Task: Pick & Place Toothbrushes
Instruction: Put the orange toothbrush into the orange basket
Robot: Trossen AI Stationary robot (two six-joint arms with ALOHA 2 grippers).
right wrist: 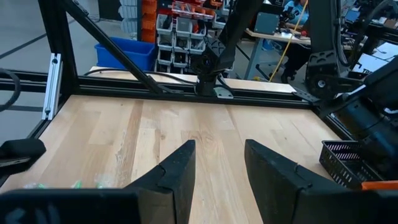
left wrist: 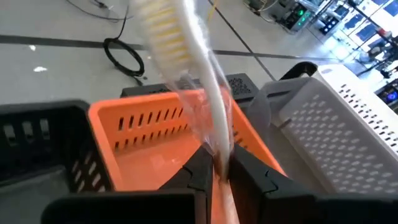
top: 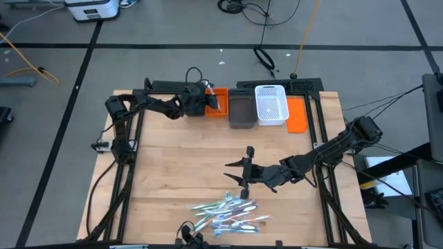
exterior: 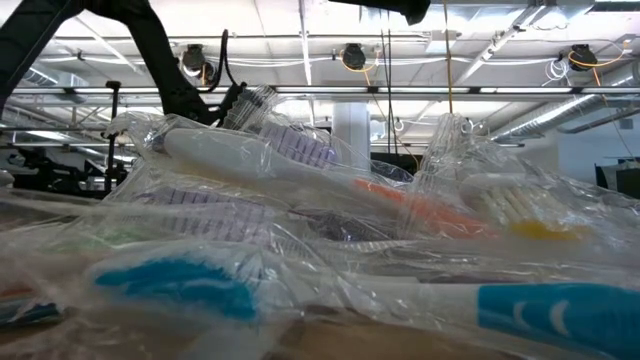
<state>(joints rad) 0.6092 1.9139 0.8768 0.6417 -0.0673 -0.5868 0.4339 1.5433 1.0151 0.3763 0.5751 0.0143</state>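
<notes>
One slim wrapped toothbrush (left wrist: 208, 118) in left tool (left wrist: 217, 177), over slotted orange bin (left wrist: 149, 134).

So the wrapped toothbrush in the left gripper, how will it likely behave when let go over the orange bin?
The toothbrush looks stiff: it stands upright from the left gripper without sagging. Its loose clear wrapper probably makes it slippery and may snag on the fingers. It seems light and slim, so it should drop into the orange bin but may land leaning against a wall.

Foreground: toothbrushes (exterior: 300, 200) in clear plastic wrappers, heaped against the lens.
Colours: white, orange, yellow, blue handles and bristles.
Above: dark arm (exterior: 150, 50) crossing overhead.
Background: ceiling beams, lights.
</notes>
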